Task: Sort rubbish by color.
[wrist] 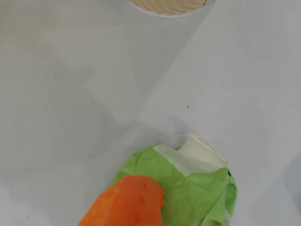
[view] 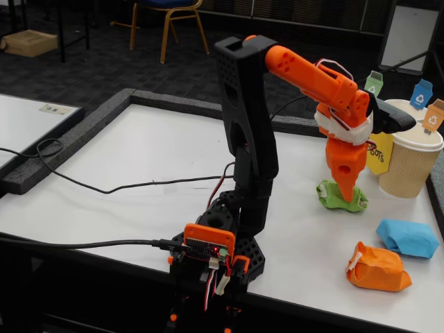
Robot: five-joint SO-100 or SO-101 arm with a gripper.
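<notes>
1. White tabletop [view: 139, 159] with a raised dark grey border; black cables trail across its left side in the fixed view.
2. Black-and-orange robot arm [view: 246, 118], base clamped at the table's near edge, reaching to the right and bent downward.
3. Ribbed tan paper cups [view: 411, 163] with small coloured recycling tags, standing at the far right of the table; a ribbed rim [wrist: 169, 7] shows at the top edge of the wrist view.
4. Blue crumpled paper wad [view: 408, 238] – lying on the table near the right edge, in front of the cups.
5. Orange crumpled paper wad [view: 378, 267] with a bit of white tape, just beside the blue one and nearer the camera.
6. Green crumpled paper wad [wrist: 197, 188] with a strip of white tape on top – resting on the table directly below the arm's tip, left of the cups in the fixed view.
7. Orange gripper [view: 345, 194], pointing straight down with its tip at the green wad; one orange finger [wrist: 127, 202] overlaps the paper in the wrist view. Whether the jaws are spread or pinched cannot be told.
</notes>
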